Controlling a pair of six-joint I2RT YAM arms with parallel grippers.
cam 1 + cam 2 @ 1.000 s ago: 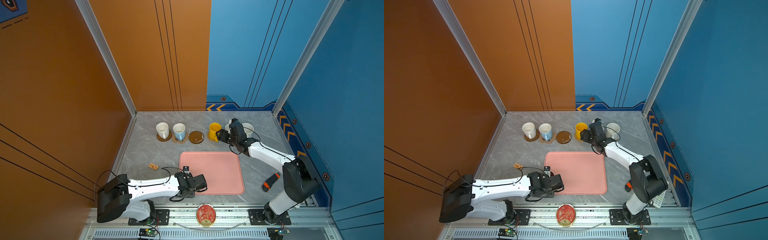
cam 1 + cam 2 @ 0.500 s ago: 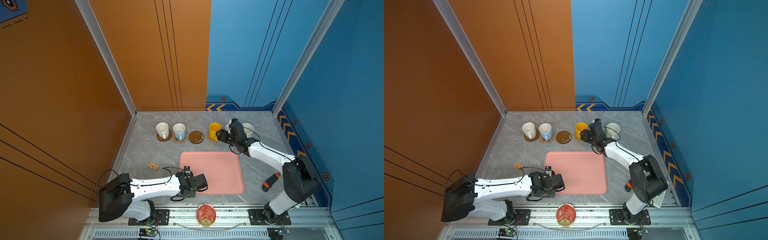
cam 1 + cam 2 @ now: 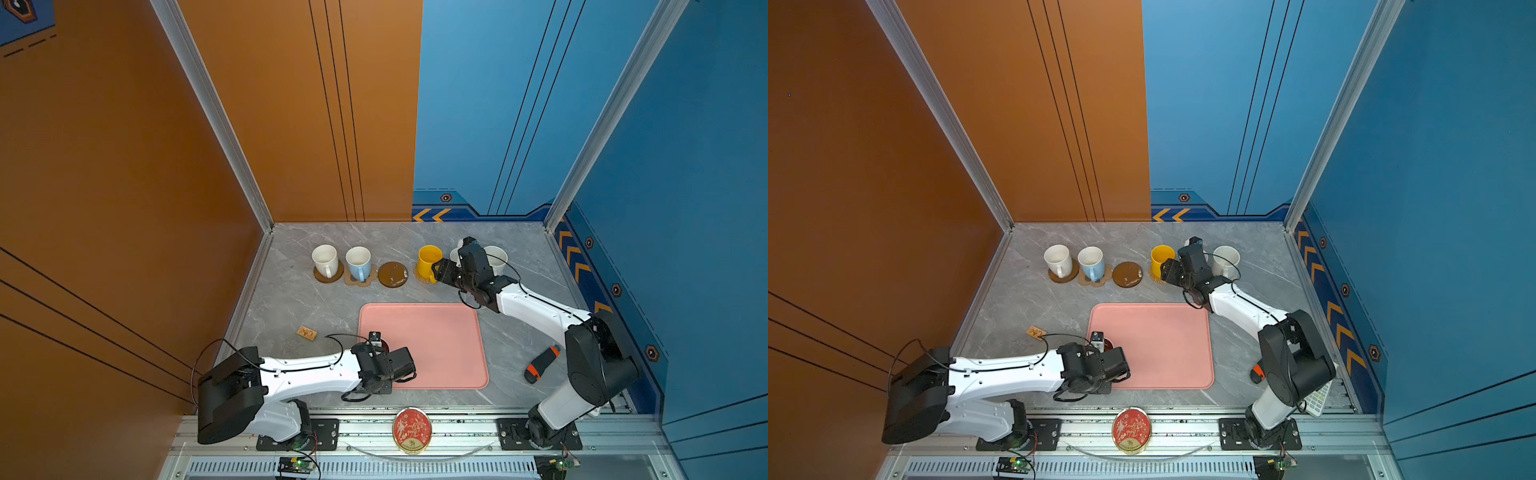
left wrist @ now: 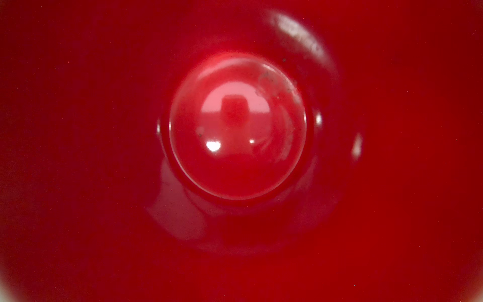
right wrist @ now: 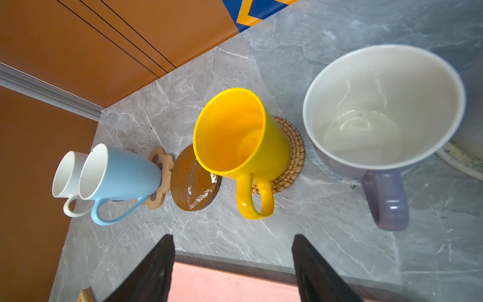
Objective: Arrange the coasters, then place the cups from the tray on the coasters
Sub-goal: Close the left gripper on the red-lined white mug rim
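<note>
The left gripper (image 3: 379, 347) is pressed together, seemingly on the wall of the red cup (image 4: 237, 125) directly beneath it on the tray (image 3: 440, 345), ready for lifting. Farther off, the right gripper (image 5: 232, 236) is held spread and empty, the yellow cup (image 5: 235, 136) just ahead; a bare coaster (image 5: 193, 180) beside that is left free.

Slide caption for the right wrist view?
Yellow mug on rattan coaster, lavender mug beside it, brown coaster bare; jaws open.

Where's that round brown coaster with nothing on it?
In both top views the bare round brown coaster lies in the back row, between the light blue mug and the yellow mug, beyond the pink tray.
</note>
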